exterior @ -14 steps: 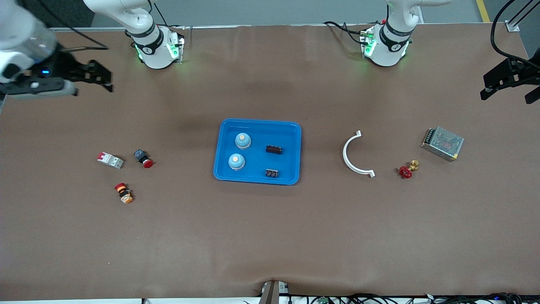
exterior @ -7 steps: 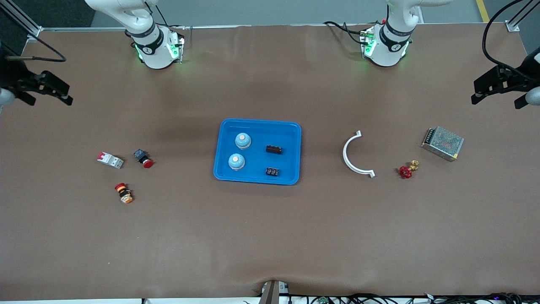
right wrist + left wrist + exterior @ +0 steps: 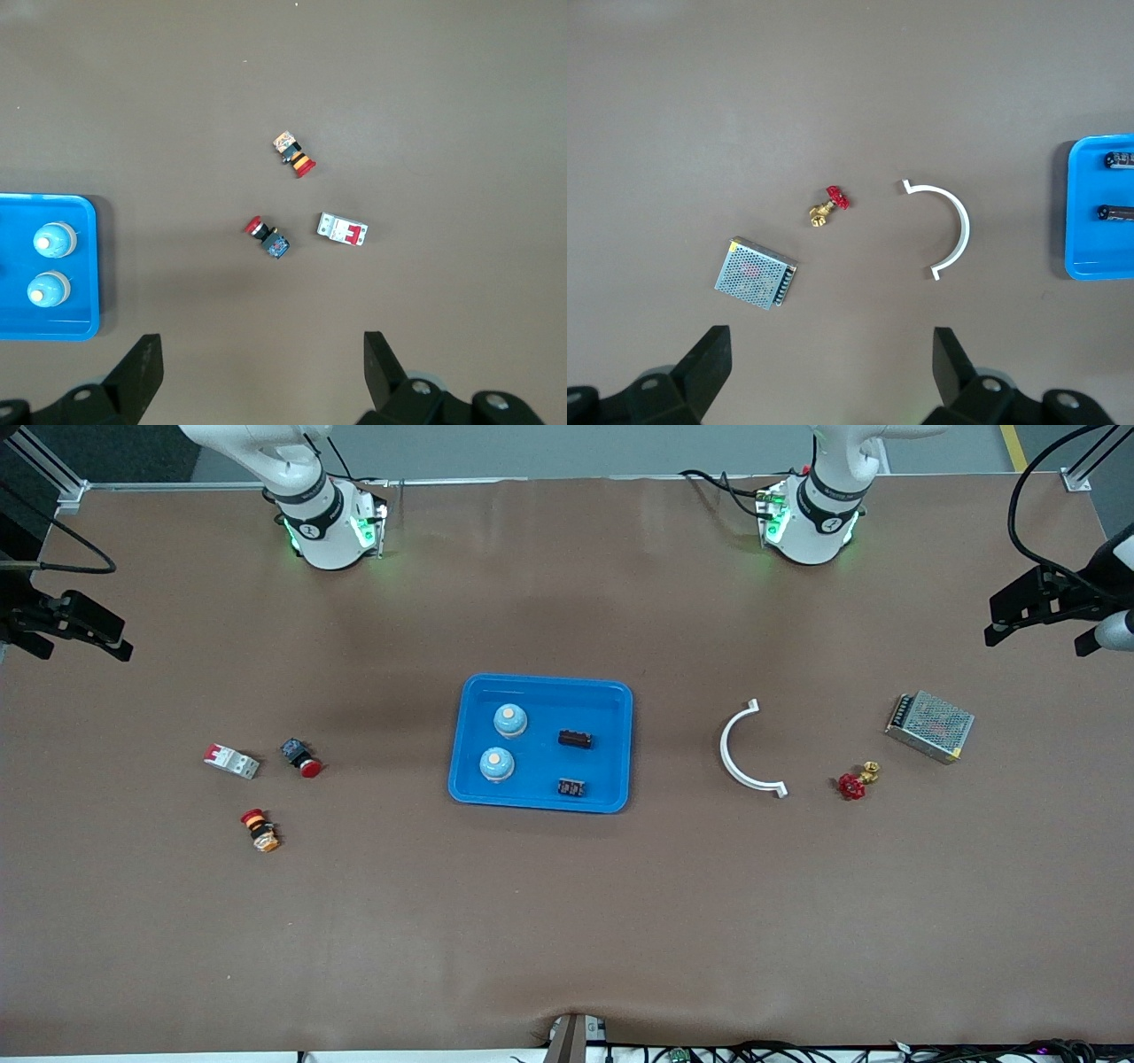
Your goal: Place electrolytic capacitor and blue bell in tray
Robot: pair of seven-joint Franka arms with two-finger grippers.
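The blue tray (image 3: 613, 713) lies mid-table. In it sit two blue bells (image 3: 509, 720) (image 3: 496, 764) and two dark electrolytic capacitors (image 3: 574, 738) (image 3: 570, 786). My left gripper (image 3: 1038, 642) is open and empty, up over the left arm's end of the table. My right gripper (image 3: 84, 654) is open and empty, up over the right arm's end. The left wrist view shows its open gripper (image 3: 831, 350), the tray's edge (image 3: 1090, 243) and both capacitors (image 3: 1118, 158) (image 3: 1116, 212). The right wrist view shows its open gripper (image 3: 261, 354), the tray (image 3: 18, 326) and both bells (image 3: 53, 239) (image 3: 49, 289).
Toward the left arm's end lie a white curved clip (image 3: 742, 751), a red-handled brass valve (image 3: 855, 781) and a metal mesh box (image 3: 930, 726). Toward the right arm's end lie a white and red breaker (image 3: 232, 761) and two red push buttons (image 3: 301, 759) (image 3: 260, 830).
The right gripper has swung out toward the table's end and risen slightly. The left gripper has shifted a little. Things in the tray have not moved.
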